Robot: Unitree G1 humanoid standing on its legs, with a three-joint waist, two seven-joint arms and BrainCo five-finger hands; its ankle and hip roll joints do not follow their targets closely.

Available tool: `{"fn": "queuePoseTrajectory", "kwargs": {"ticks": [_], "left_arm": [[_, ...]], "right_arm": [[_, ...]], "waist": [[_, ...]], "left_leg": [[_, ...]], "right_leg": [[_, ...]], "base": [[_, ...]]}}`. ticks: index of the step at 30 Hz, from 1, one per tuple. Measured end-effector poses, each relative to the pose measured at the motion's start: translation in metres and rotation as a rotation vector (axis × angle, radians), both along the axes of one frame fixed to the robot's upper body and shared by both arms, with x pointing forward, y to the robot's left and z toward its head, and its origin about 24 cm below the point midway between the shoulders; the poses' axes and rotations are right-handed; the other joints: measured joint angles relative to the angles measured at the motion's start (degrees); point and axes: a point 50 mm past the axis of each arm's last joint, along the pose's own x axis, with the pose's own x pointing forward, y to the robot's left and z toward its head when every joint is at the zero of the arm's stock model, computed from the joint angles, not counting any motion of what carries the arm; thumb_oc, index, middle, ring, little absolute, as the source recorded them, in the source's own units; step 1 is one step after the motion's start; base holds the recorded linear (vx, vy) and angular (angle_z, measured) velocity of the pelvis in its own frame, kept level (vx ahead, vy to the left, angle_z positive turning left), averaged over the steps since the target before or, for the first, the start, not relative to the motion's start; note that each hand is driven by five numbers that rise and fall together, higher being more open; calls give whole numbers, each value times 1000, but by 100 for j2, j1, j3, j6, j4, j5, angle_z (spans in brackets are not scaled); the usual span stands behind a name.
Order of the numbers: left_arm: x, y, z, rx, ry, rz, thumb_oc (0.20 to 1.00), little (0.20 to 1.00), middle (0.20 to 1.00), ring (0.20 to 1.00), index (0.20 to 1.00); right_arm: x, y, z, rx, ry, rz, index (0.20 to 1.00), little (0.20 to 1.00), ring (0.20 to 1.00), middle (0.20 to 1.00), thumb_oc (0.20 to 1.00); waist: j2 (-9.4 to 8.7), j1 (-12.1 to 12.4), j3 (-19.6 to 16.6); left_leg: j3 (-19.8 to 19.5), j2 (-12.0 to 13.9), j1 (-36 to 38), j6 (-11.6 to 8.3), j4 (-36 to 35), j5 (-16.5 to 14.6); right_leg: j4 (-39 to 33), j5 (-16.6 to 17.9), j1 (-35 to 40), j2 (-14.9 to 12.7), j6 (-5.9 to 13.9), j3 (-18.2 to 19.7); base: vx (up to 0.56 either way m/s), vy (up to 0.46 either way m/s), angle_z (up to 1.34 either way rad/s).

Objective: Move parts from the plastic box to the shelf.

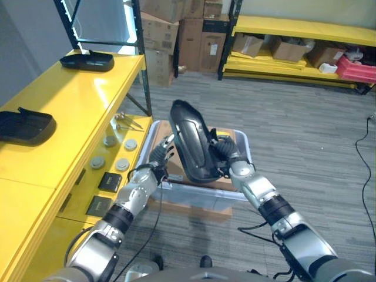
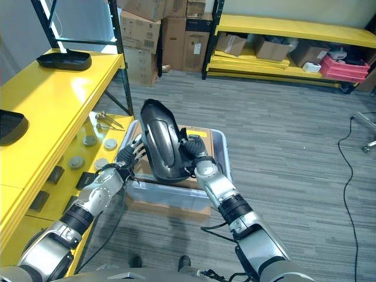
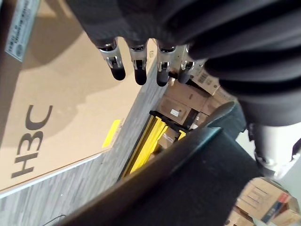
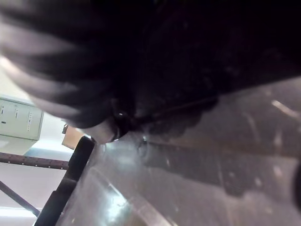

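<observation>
Black part (image 1: 194, 144) upright over plastic box (image 1: 247, 154): right hand (image 1: 222, 151) fingers clamped, left hand (image 1: 161, 153) fingers spread.

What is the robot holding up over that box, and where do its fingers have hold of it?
A large black part, tilted above the plastic box. The right hand grips its right edge; the left hand is open beside its left side.

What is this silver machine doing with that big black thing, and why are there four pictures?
It is a robot with two arms. Two pictures come from cameras in its head, looking down. The other two come from cameras on its wrists, very close up. Its right hand holds up a black part above a clear plastic box with cardboard in it. The yellow shelf beside the box already carries two more black parts.
</observation>
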Motion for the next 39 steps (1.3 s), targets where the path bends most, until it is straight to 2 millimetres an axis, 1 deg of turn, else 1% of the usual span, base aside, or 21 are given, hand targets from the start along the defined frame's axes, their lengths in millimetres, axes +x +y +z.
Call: {"fn": "queuePoseTrajectory", "kwargs": {"ticks": [4,9,13,15,21,25,26,28,29,34,39], "left_arm": [[0,-3,12,-39,-80,-10,1000,1000,1000,1000,1000],[0,1,15,-34,-107,0,1000,1000,1000,1000,1000],[-2,1,27,-17,-175,-33,1000,1000,1000,1000,1000],[-2,0,29,2,-189,-44,1000,1000,1000,1000,1000],[-8,-8,23,151,-195,-131,1000,1000,1000,1000,1000],[-9,-6,17,204,-149,-127,1000,1000,1000,1000,1000],[-9,-6,13,218,-129,-126,1000,1000,1000,1000,1000],[-9,1,-5,281,-44,-108,1000,1000,1000,1000,1000],[-10,2,-7,287,-32,-110,1000,1000,1000,1000,1000],[-10,1,-8,323,-35,-121,1000,1000,1000,1000,1000],[-10,0,-8,322,-33,-119,1000,1000,1000,1000,1000]], "right_arm": [[-1,6,-3,42,17,-11,200,200,200,200,200],[-1,5,-4,47,20,-22,200,200,200,200,200],[-3,1,-7,55,31,-41,200,200,200,200,200],[-3,0,-8,63,34,-46,200,200,200,200,200],[-2,-4,-6,72,26,-63,200,200,200,200,200],[-2,-5,-5,67,23,-76,200,200,200,200,200],[-2,-5,-5,68,19,-81,200,200,200,200,200],[-1,-6,-4,68,12,-89,200,200,200,200,200],[-1,-6,-4,68,12,-90,200,200,200,200,200],[-2,-5,-4,86,19,-91,200,200,200,200,200],[-2,-4,-4,88,21,-86,200,200,200,200,200]], "waist": [[-5,7,3],[-5,13,3],[-5,16,3],[-4,9,3],[0,-3,2],[3,-20,0],[4,-21,0],[9,-35,0],[15,-32,3],[38,-33,3],[56,-63,0]], "left_leg": [[-8,0,-3,0,-1,0],[-16,-1,-5,0,-8,0],[-34,-2,2,3,-36,17],[-48,-5,8,1,-64,33],[-38,-6,15,1,-68,33],[-29,-5,19,1,-70,33],[-27,-5,20,1,-70,33],[-27,-4,20,1,-69,33],[-26,-4,19,1,-70,33],[-23,-4,19,1,-70,33],[-19,-3,20,1,-71,34]], "right_leg": [[0,0,0,1,0,-10],[0,-1,0,0,0,-17],[0,-2,0,-1,1,-30],[0,-3,-3,-3,3,-36],[0,-4,-4,-3,4,-28],[0,-3,-4,-3,4,-20],[0,-3,-4,-2,4,-19],[0,-3,-4,-2,4,-15],[0,-3,-6,-3,4,-9],[0,-3,-8,-3,4,-8],[0,-3,-8,-3,4,-11]], "base": [[0,0,0],[0,0,0],[0,1,1],[0,2,2],[0,0,0],[0,0,0],[0,0,0],[0,0,0],[0,0,0],[0,0,0],[0,0,0]]}}
